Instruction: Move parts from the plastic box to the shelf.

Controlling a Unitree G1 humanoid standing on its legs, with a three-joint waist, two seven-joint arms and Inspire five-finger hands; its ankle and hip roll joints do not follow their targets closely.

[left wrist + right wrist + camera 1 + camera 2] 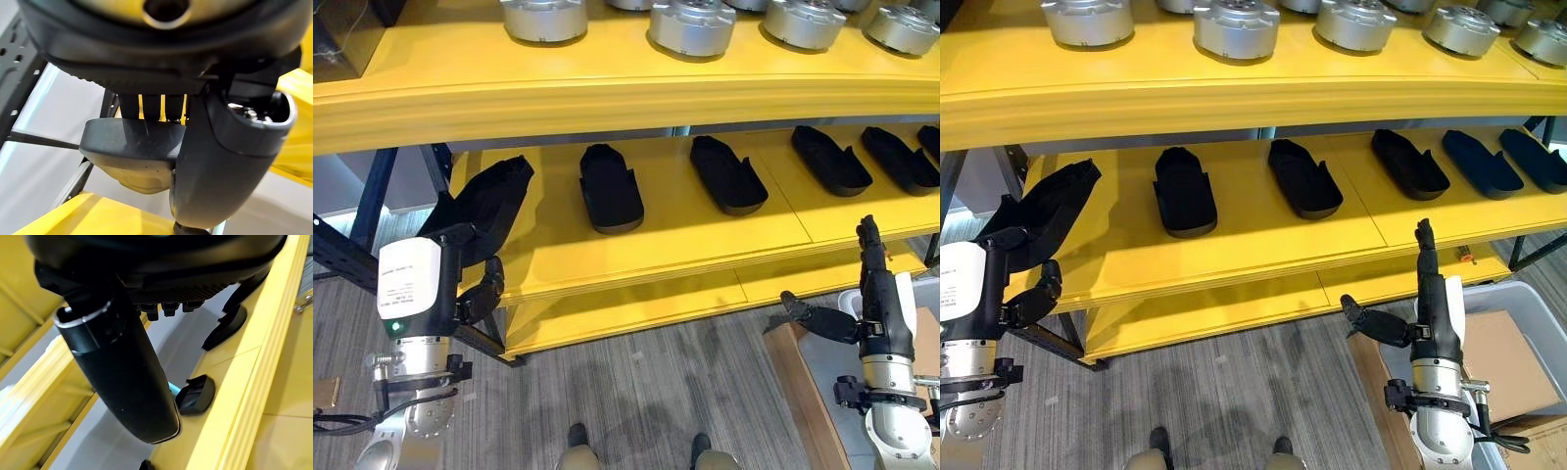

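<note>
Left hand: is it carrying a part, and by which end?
Yes. The left hand grips a black shoe-shaped plastic part by its lower end, at the shelf's left edge. The right hand is open, holding nothing.

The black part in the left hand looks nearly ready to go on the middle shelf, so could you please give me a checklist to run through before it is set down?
1. Grip: left hand curled round the black part: ok.
2. Landing spot: bare yellow middle shelf between the held part and the nearest placed part: ok.
3. Part over the shelf: its tip is past the shelf's left end, the rest hangs off the edge: not ok yet.
4. Right hand: open, holding nothing, in front of the shelf edge: ok.
5. Headroom under the upper shelf: cannot tell.
</note>
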